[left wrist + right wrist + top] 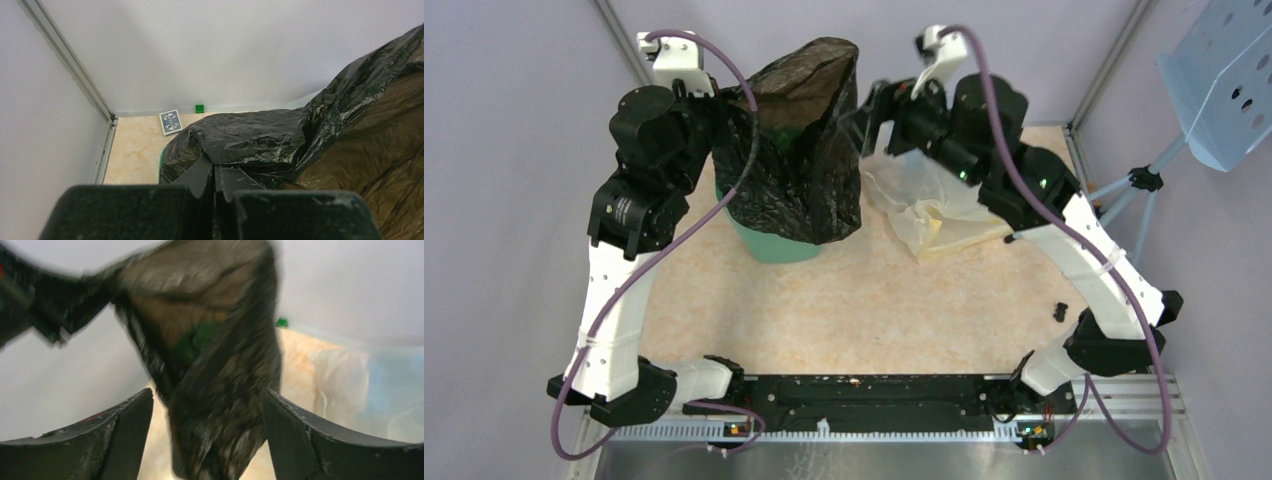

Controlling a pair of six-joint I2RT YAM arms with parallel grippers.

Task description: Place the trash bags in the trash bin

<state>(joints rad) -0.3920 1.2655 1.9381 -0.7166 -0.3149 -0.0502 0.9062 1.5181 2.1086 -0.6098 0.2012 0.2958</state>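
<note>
**Step in hand:** lowering the bag (799,170) into the bin (776,246). Judged not complete.

**Location:** the bag hangs over the bin at the far left of the table (854,300), mouth uppermost. Its lower folds drape down the bin's near side and hide the rim, so only the bin's base shows beneath. Whether any part of the bag lies inside the bin cannot be told.

**Left gripper** (214,175): fingers closed together, with black film pinched between them at the bag's upper left edge. It bears the bag's weight.

**Right gripper** (206,399): fingers spread wide, grasping nothing. It stands just beside the bag's upper right edge. Its wrist view is blurred, so contact cannot be confirmed.

**Containers:** the bag's mouth gapes and the bag appears empty, with green showing through the thin film. The bin's contents are hidden. A clear bag (929,195) lies crumpled on the table to the right of the bin.

**Next move, as judged:** the film needs gathering over the opening and feeding down inside the rim. A plain release would likely leave it draped outside. The free right gripper is well placed to push it in.
</note>
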